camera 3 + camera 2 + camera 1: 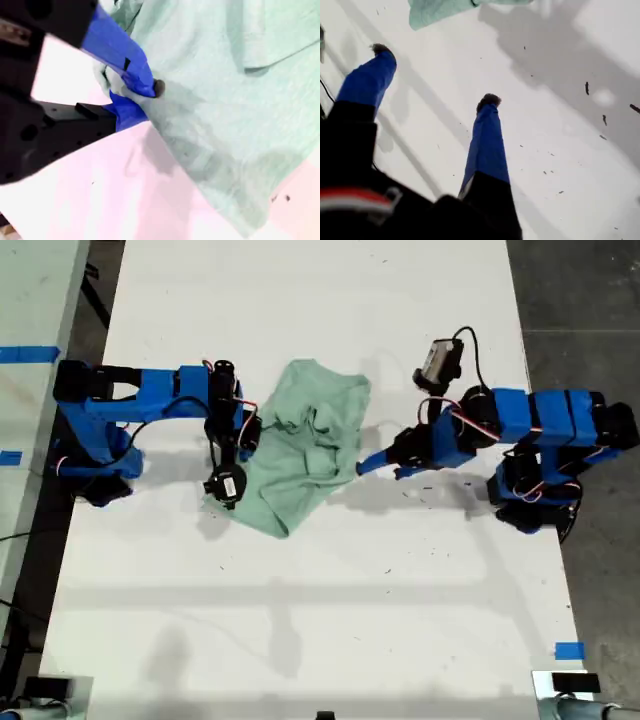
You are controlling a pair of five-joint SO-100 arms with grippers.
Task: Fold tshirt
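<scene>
Item: tshirt (pixel 300 445), crumpled mid-table. Our second gripper (pixel 131 89), exterior view's left, is clamped on its edge; our first gripper (pixel 436 75), on the exterior view's right, spread, empty. Risk: one-sided pull bunches cloth further.

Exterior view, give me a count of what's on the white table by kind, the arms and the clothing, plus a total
Blue robot arms: 2, my first gripper open over the bare table beside the cloth, my second gripper shut on the shirt's edge.
Garments: 1, the pale mint-green tshirt, lying crumpled between the arms.
Total: 3
</scene>
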